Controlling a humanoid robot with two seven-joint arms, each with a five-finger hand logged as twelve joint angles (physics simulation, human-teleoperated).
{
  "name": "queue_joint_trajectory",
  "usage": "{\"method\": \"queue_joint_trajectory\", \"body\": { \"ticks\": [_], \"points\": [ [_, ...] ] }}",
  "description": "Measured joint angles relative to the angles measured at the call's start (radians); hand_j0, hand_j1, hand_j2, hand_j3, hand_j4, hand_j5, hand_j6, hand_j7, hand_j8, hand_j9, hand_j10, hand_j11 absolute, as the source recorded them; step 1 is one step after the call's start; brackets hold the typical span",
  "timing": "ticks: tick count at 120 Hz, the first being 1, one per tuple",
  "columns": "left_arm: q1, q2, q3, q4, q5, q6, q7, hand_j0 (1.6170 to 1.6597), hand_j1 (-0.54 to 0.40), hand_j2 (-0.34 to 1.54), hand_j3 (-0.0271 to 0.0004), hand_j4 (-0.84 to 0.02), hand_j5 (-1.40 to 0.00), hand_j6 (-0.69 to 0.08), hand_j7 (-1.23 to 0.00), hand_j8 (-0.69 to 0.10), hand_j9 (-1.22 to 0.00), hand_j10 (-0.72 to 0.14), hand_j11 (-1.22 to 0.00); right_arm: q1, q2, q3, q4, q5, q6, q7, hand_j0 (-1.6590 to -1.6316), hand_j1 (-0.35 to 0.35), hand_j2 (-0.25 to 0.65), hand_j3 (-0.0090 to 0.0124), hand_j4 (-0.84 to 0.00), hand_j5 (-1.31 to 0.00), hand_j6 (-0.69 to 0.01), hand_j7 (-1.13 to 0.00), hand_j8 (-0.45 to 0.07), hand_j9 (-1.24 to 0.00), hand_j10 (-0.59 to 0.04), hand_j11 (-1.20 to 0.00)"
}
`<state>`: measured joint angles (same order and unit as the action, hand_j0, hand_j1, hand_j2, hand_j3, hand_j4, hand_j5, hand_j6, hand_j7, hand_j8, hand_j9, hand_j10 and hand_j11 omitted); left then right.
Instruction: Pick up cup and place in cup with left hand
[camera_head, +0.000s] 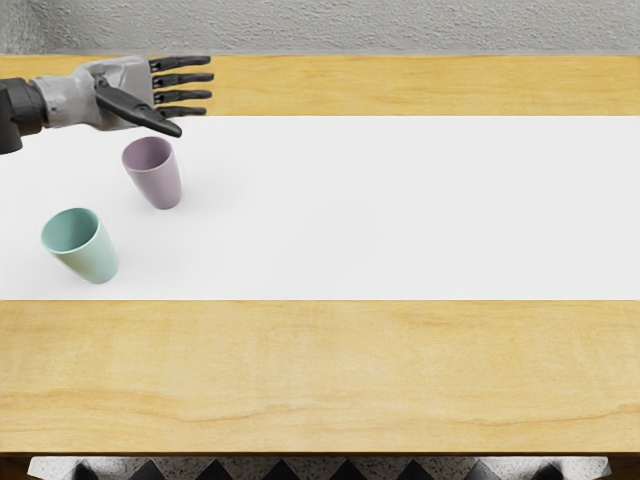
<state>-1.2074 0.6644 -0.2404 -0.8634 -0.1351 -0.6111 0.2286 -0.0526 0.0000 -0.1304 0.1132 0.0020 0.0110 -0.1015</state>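
The green cup (97, 260) stands upright on the white strip (400, 210) of the table (320, 370), with the purple cup (160, 188), also upright, to its right and farther back. Just beyond the purple cup's rim, apart from it, the left hand (125, 92) is wide open and holds nothing, its four straight fingers (185, 78) reaching rightward and its thumb (140, 112) slanting out toward the near side

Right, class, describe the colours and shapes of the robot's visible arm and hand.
The left hand has a light grey body, four slim black fingers and a longer black thumb. Its grey wrist meets a black forearm. No cables show.
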Motion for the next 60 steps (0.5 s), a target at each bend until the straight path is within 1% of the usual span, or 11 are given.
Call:
{"method": "queue_joint_trajectory", "body": {
  "ticks": [10, 20, 27, 31, 38, 44, 53, 60],
  "points": [
    [-0.015, -0.002, 0.001, 0.000, 0.043, 0.000, 0.001, 1.6580, 0.282, 0.01, 0.0000, -0.055, -0.07, -0.055, -0.07, -0.055, -0.07, -0.055, -0.07, 0.001, 0.000, 0.002, 0.000, 0.000, 0.000, 0.000, -1.6580, -0.329, -0.003, 0.0000, -0.017, -0.02, -0.018, -0.02, -0.017, -0.02, -0.017, -0.02],
    [-0.073, 0.027, 0.001, 0.001, 0.148, 0.000, 0.001, 1.6580, 0.284, 0.01, 0.0000, -0.054, -0.07, -0.053, -0.07, -0.053, -0.07, -0.054, -0.07, 0.000, 0.000, 0.002, 0.001, 0.001, 0.000, 0.000, -1.6580, -0.329, -0.003, 0.0000, -0.017, -0.02, -0.017, -0.02, -0.017, -0.02, -0.017, -0.02],
    [-0.101, 0.040, 0.000, 0.002, 0.245, 0.000, 0.003, 1.6580, 0.284, 0.01, 0.0000, -0.054, -0.07, -0.054, -0.07, -0.054, -0.07, -0.054, -0.07, -0.001, 0.000, 0.002, 0.001, 0.001, 0.000, 0.000, -1.6580, -0.329, -0.003, 0.0000, -0.017, -0.02, -0.018, -0.02, -0.017, -0.02, -0.017, -0.02],
    [-0.119, 0.059, 0.001, 0.002, 0.292, 0.000, 0.019, 1.6580, 0.284, 0.01, 0.0000, -0.054, -0.07, -0.054, -0.07, -0.054, -0.07, -0.054, -0.07, -0.001, 0.000, 0.002, 0.001, 0.001, 0.000, 0.000, -1.6580, -0.329, -0.003, 0.0000, -0.017, -0.02, -0.017, -0.02, -0.017, -0.02, -0.017, -0.02],
    [-0.159, 0.068, 0.001, 0.003, 0.349, 0.000, 0.058, 1.6580, 0.285, 0.01, 0.0000, -0.054, -0.07, -0.054, -0.07, -0.053, -0.07, -0.053, -0.07, -0.001, 0.000, 0.002, 0.002, 0.001, 0.000, 0.000, -1.6580, -0.329, -0.003, 0.0000, -0.017, -0.02, -0.017, -0.02, -0.017, -0.02, -0.017, -0.02],
    [-0.164, 0.056, 0.001, 0.003, 0.414, 0.000, 0.082, 1.6580, 0.285, 0.01, 0.0000, -0.054, -0.07, -0.054, -0.07, -0.054, -0.07, -0.054, -0.07, -0.001, 0.000, 0.002, 0.002, 0.001, 0.000, 0.000, -1.6580, -0.329, -0.003, 0.0000, -0.017, -0.02, -0.017, -0.02, -0.017, -0.02, -0.017, -0.02],
    [-0.163, 0.051, 0.016, 0.002, 0.513, 0.011, 0.101, 1.6580, 0.284, 0.01, 0.0000, -0.056, -0.07, -0.056, -0.07, -0.055, -0.07, -0.055, -0.07, -0.001, 0.000, 0.002, 0.002, 0.001, 0.000, 0.000, -1.6581, -0.329, -0.003, 0.0000, -0.017, -0.02, -0.017, -0.02, -0.017, -0.02, -0.017, -0.02],
    [-0.171, 0.007, 0.053, 0.001, 0.594, 0.096, 0.107, 1.6580, 0.284, 0.01, 0.0000, -0.056, -0.07, -0.057, -0.07, -0.056, -0.07, -0.056, -0.07, -0.001, 0.000, 0.002, 0.002, 0.001, 0.000, 0.000, -1.6581, -0.329, -0.003, 0.0000, -0.017, -0.02, -0.017, -0.02, -0.017, -0.02, -0.017, -0.02]
  ]
}}
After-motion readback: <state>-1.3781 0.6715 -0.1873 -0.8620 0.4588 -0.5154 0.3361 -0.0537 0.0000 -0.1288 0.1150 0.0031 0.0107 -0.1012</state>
